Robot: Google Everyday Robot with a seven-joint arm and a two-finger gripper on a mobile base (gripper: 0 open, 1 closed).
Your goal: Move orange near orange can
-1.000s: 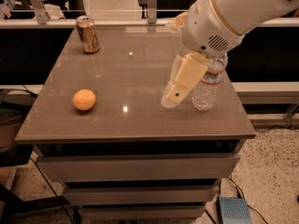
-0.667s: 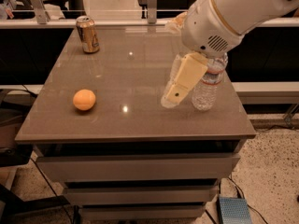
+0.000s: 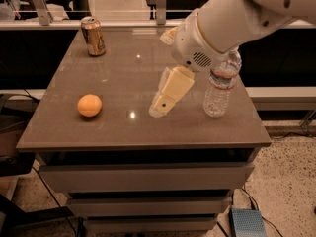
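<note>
Jaws over table [image 3: 123, 78], orange [image 3: 89, 105] well apart

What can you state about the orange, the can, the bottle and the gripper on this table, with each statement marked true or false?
1. The orange lies on the table, toward its front edge. True.
2. The orange can touches the orange. False: the can stands at the far corner of the table, well apart from the orange.
3. The gripper holds the orange. False: the gripper hangs over the table between the orange and the water bottle, apart from both.
4. The water bottle stands upright. True.
5. The orange can lies on its side. False: it stands upright.
</note>
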